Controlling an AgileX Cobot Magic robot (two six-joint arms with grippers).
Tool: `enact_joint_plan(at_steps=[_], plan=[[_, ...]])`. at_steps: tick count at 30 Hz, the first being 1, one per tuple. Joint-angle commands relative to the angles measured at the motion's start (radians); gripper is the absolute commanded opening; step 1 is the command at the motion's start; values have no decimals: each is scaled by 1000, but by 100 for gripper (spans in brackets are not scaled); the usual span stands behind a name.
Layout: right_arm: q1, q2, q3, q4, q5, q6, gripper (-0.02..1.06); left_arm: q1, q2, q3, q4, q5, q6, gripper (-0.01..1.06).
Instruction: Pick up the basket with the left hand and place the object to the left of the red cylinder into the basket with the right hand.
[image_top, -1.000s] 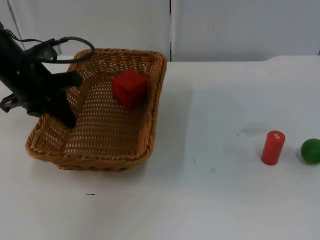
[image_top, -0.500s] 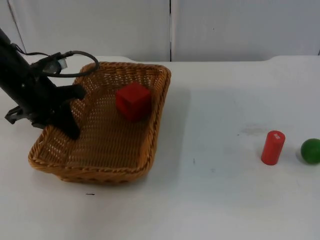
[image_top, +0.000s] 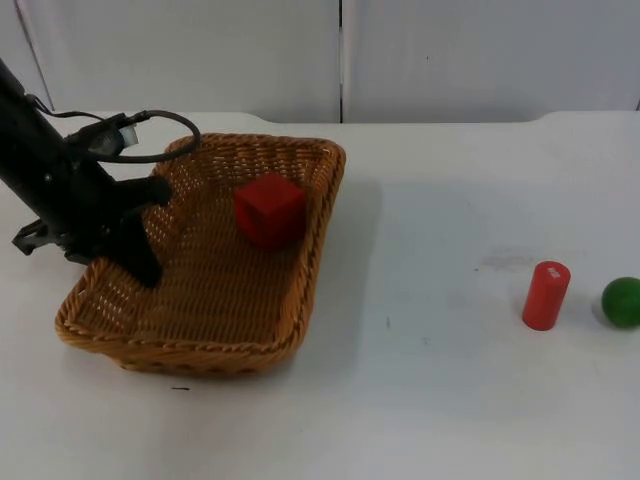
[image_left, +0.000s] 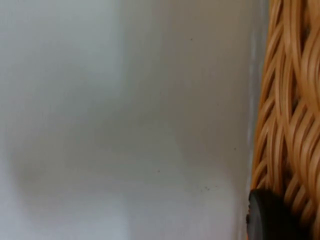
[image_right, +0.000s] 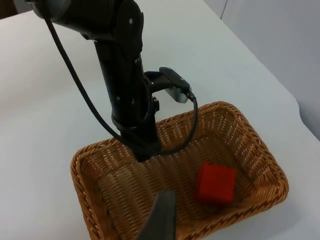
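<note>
Clamped on the left wall of the wicker basket (image_top: 215, 330), the left gripper (image_top: 135, 262) has one black finger (image_top: 140, 262) reaching down inside the basket against the weave, with the rim between its jaws; in the left wrist view the woven rim (image_left: 287, 100) runs right beside a black fingertip (image_left: 267, 217), with white table (image_left: 125, 125) next to it. From the right wrist view the same hold can be seen: the left gripper (image_right: 142, 150) comes down onto the basket (image_right: 260, 155) wall. That view looks down on the basket from above, with one grey fingertip (image_right: 160, 215) of the right gripper at the edge; whether the right gripper's jaws are wide or closed I cannot tell. A red cube (image_top: 270, 210) lies inside the basket, toward its far right side, tilted against the weave; it also shows in the right wrist view (image_right: 215, 183). Well apart, on the right of the white table (image_top: 430, 400), a red cylinder (image_top: 546, 295) stands upright, with a green ball (image_top: 621, 301) just beside it on its right. Beyond the table rises the grey partition wall (image_top: 450, 60).
</note>
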Motion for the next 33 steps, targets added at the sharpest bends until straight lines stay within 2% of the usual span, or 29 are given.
enact_joint_plan(at_steps=[1, 13, 16, 18, 21, 22, 24, 27, 28, 33], plan=[[6, -7, -1, -3, -11, -4, 77, -2, -10, -6, -24, 19, 12, 0], [6, -7, -1, -14, -11, -4, 77, -2, -10, -6, 9, 33, 5, 0], [6, -7, -1, -14, -11, -4, 77, -2, -10, -6, 9, 33, 5, 5], [6, -7, -1, -14, -11, -4, 77, -2, -10, -6, 2, 33, -3, 17], [6, -7, -1, -14, -11, -4, 77, -2, -10, -6, -5, 33, -3, 42], [6, -7, -1, -14, -11, -4, 77, -2, -10, -6, -5, 33, -3, 42], [6, -7, -1, -14, -11, -4, 77, -2, -10, -6, -7, 33, -6, 59], [6, -7, -1, -14, -11, -4, 77, -2, -10, -6, -8, 40, -6, 77], [6, -7, -1, -14, -11, -4, 77, -2, -10, -6, -8, 42, -6, 81], [6, -7, -1, -13, -9, -4, 77, 2, -24, -6, -6, 40, -26, 83]])
